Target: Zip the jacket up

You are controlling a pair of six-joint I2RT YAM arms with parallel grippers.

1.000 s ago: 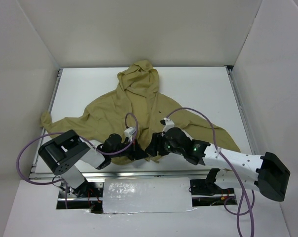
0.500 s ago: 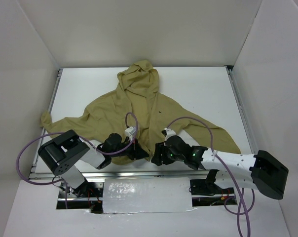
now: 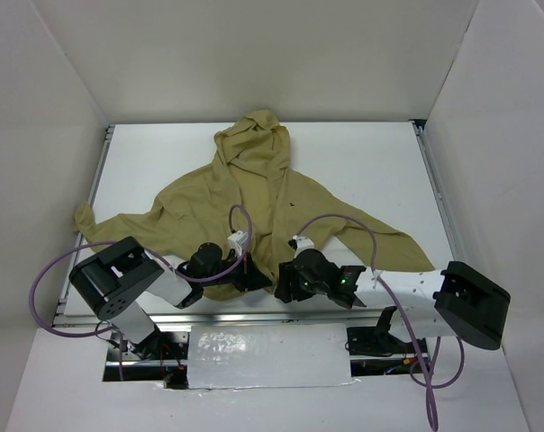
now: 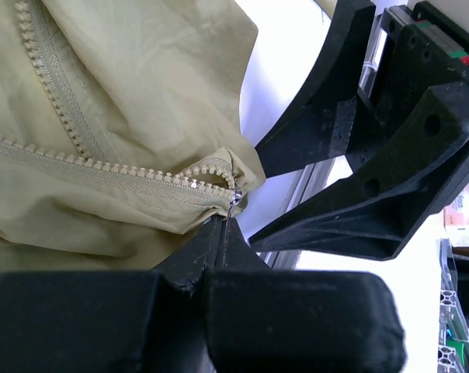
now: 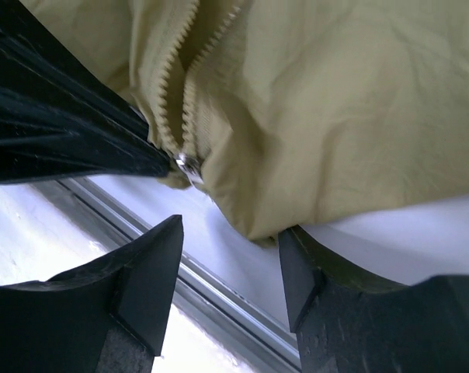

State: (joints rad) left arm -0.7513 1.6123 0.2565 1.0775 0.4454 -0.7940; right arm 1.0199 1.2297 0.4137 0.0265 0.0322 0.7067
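The khaki jacket (image 3: pixel 254 193) lies flat on the table, hood at the far side, front zipper open. My left gripper (image 3: pixel 254 277) is shut on the jacket's bottom hem, right at the lower end of the zipper (image 4: pixel 102 175), where a small silver slider (image 4: pixel 234 200) shows at the fingertips. My right gripper (image 3: pixel 286 286) stands open beside it at the same hem. Its fingers (image 5: pixel 153 272) straddle the hem corner below the metal slider (image 5: pixel 189 165), and the right-hand finger touches the fabric edge. In the right wrist view the left gripper's black fingers (image 5: pixel 79 148) come in from the left.
The table's near edge with its metal rail (image 5: pixel 219 299) runs directly under both grippers. The jacket's sleeves (image 3: pixel 96 219) spread to left and right. White walls (image 3: pixel 47 108) enclose the table on three sides. Purple cables (image 3: pixel 344 220) loop over both arms.
My right arm has pulled back toward the near edge, bringing its gripper down to the hem next to the left gripper. The left gripper and the jacket have stayed put.
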